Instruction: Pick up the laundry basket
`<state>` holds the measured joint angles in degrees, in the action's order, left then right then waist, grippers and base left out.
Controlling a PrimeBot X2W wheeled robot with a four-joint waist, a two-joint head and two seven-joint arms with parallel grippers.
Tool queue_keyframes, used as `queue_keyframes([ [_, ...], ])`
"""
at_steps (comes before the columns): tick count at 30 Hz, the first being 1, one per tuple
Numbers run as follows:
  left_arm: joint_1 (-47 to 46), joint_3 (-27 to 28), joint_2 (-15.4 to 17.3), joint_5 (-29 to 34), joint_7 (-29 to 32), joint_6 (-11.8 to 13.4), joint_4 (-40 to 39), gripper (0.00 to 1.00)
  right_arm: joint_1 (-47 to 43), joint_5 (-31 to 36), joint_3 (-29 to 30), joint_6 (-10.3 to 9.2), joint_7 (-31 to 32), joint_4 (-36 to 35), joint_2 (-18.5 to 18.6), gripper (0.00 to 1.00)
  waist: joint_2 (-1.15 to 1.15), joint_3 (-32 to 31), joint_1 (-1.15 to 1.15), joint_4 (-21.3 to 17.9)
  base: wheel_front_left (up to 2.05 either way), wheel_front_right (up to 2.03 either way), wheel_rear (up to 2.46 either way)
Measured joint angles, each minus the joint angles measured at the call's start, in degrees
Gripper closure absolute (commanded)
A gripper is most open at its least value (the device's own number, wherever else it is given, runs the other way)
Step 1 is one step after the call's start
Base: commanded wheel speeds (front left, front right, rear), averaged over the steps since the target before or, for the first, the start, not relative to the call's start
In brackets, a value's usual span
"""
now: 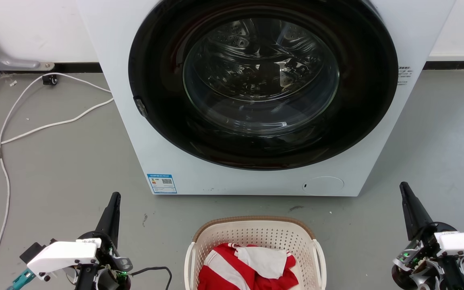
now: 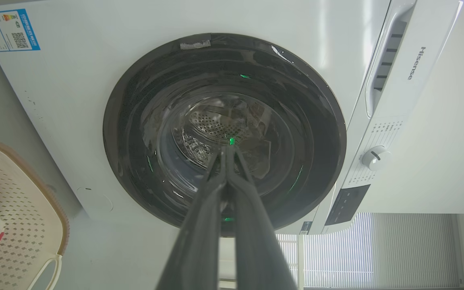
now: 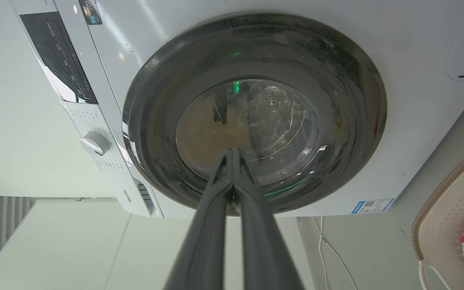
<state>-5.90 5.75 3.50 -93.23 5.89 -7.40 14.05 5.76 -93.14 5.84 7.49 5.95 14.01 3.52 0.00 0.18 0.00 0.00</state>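
The cream laundry basket [image 1: 256, 235] with a brown rim and white side handles stands on the floor at the bottom centre of the head view, holding red and white clothes [image 1: 248, 266]. Its edge also shows in the left wrist view [image 2: 18, 213] and the right wrist view [image 3: 445, 217]. My left gripper [image 1: 115, 197] is at the lower left, well apart from the basket, its fingers pressed together and empty. My right gripper [image 1: 404, 186] is at the lower right, likewise shut and empty. In each wrist view the fingertips [image 2: 226, 149] [image 3: 232, 152] meet, pointing at the washer door.
A white front-loading washing machine [image 1: 135, 121] with a dark round glass door [image 1: 262, 84] stands just behind the basket. White cables [image 1: 34, 129] trail across the grey floor at the left. Bare floor lies on both sides of the basket.
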Motion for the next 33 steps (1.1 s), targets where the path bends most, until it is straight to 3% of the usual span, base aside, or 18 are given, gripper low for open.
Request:
queue_keyframes([
  [27,0.0,0.2,-0.2,0.3,0.1,0.0,0.0,1.00,0.1,0.3,0.2,0.00,0.2,0.0,-0.2,1.00,0.00,0.0,0.00,0.0,0.00,0.00,0.00],
  [28,0.1,0.2,-0.2,0.3,0.0,0.0,0.2,0.00,0.0,0.3,0.2,0.01,0.2,0.2,-0.2,0.00,0.00,0.0,0.00,0.0,0.00,0.00,0.00],
  [33,2.1,0.0,-0.7,0.3,-0.6,0.1,1.7,0.00,-2.1,0.5,-0.1,-0.09,-0.4,1.7,-0.4,0.00,0.00,0.0,0.00,0.0,0.00,0.00,0.00],
])
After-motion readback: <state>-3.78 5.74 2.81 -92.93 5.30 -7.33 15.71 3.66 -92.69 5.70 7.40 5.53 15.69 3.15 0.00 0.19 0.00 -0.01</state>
